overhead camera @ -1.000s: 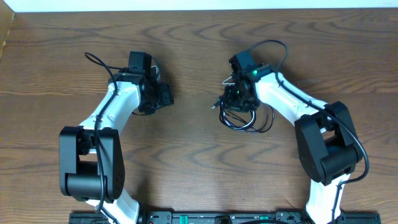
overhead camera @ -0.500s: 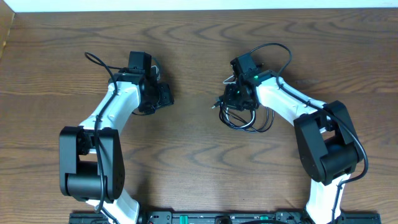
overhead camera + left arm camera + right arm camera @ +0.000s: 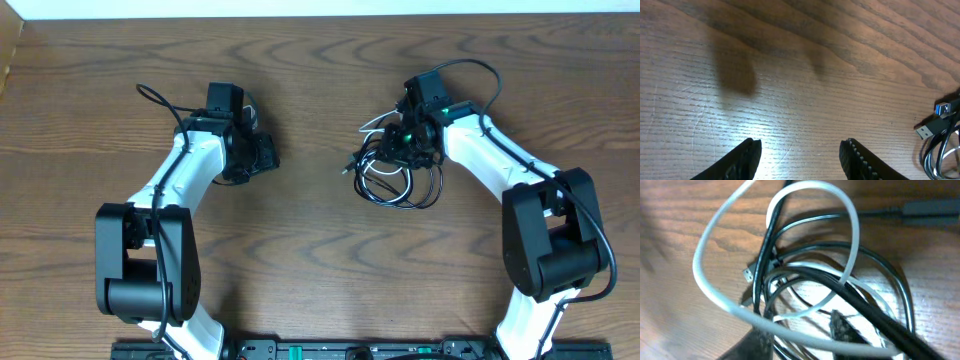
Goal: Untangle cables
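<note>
Two hands: our left hand hangs open above the tabletop; our right hand sits amid the tangled cables, and we cannot tell its grip.

The right end effector has shifted rightward and away from its base across the cables.

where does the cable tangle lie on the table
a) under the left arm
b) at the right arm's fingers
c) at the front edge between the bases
b: the cables sit bunched at the right arm's fingers, far from the left arm
</note>
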{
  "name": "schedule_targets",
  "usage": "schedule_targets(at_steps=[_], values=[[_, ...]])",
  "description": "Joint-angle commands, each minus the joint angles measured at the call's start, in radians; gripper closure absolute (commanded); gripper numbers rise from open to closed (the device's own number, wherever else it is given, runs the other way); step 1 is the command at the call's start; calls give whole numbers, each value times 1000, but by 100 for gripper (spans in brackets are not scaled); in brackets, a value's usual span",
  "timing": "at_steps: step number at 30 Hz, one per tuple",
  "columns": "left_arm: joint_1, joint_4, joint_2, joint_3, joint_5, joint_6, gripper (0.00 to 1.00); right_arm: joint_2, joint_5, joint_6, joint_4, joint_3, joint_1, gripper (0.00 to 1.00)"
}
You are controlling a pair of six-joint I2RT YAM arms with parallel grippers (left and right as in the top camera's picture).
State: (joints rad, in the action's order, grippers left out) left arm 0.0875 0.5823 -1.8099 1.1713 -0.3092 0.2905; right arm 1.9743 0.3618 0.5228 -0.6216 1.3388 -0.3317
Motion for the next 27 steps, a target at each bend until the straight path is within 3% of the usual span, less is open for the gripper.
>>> schedule_targets(at_steps=[1,6,12,16,22,27], values=[[-3,3,18,11,6,-10,45,-5,14,-15,1,-8,-24,57],[-3,3,18,11,6,-10,45,-5,-18,-2,1,-8,-72,55],[-3,3,18,11,6,-10,45,-3,-209,137,34,-11,-126,57],[-3,3,18,11,6,-10,45,7,-266,185,85,-15,-158,68],[-3,3,18,11,6,-10,45,10,-284,211,117,-31,-166,72],[-3,3,18,11,6,-10,45,10,-284,217,130,-53,-164,94]])
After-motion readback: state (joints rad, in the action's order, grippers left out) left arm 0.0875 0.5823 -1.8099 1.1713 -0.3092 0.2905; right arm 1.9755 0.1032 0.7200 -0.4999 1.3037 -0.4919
